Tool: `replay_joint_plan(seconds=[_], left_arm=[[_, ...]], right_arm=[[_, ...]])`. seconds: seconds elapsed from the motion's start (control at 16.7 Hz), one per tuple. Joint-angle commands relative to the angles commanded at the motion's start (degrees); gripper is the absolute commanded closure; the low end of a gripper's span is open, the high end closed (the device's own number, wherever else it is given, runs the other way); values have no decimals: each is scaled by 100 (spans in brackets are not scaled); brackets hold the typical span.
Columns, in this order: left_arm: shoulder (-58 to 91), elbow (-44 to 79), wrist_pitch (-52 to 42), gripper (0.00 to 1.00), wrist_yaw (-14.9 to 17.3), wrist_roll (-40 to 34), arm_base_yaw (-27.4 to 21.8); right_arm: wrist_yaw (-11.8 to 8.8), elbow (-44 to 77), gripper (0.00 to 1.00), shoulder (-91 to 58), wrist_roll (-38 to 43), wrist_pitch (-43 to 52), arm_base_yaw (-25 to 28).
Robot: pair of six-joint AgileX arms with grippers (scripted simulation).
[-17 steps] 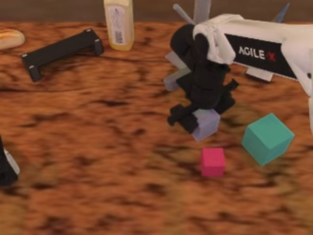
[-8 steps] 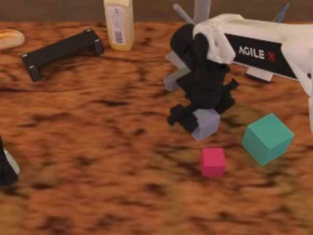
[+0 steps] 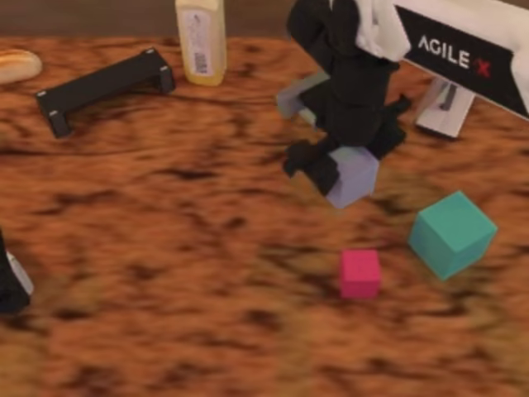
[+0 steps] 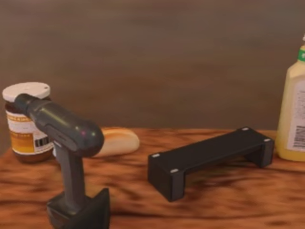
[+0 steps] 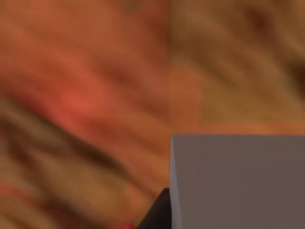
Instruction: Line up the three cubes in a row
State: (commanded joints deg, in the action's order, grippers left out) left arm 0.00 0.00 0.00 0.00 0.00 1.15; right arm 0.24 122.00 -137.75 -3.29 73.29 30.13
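Right gripper (image 3: 345, 169) is pinched on the lavender-grey cube (image 3: 354, 176), its black fingers on opposite faces, holding it tilted with one corner pointing toward the near edge of the table (image 3: 165, 289); whether the cube clears the wood cannot be told from above. In the right wrist view the same lavender-grey cube (image 5: 238, 181) fills the lower corner against blurred wood grain. Nearest the front edge sits the magenta-pink cube (image 3: 359, 274), squared to the table sides. Just to its right and slightly farther back is the teal-green cube (image 3: 452, 234), turned diagonally, well apart from the held cube. The three do not form a row. At the left edge, the left gripper (image 3: 10, 281) is parked, its fingers not readable. Farther back lie a black bracket-shaped stand (image 3: 106, 88), long axis running diagonally, a bread roll (image 3: 16, 64) at the far left, and a yellow bottle (image 3: 201, 40) bearing a white label with a barcode. The white right arm reads "AGILE X". The left wrist view also shows a dark power drill (image 4: 71, 157) and a brown-filled jar (image 4: 26, 121) with a white lid and orange label.
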Motion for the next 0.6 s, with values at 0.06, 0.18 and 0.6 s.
replay_joint_plan(seconds=[0.06, 0.18, 0.6], left_arm=[[0, 0, 0, 0, 0, 0, 0], [0, 0, 0, 0, 0, 0, 0], [0, 0, 0, 0, 0, 0, 0]], right_arm=[[0, 18, 100, 9, -1, 20, 1], [0, 18, 100, 9, -1, 20, 1], [15, -374, 100, 284, 945, -95, 263]])
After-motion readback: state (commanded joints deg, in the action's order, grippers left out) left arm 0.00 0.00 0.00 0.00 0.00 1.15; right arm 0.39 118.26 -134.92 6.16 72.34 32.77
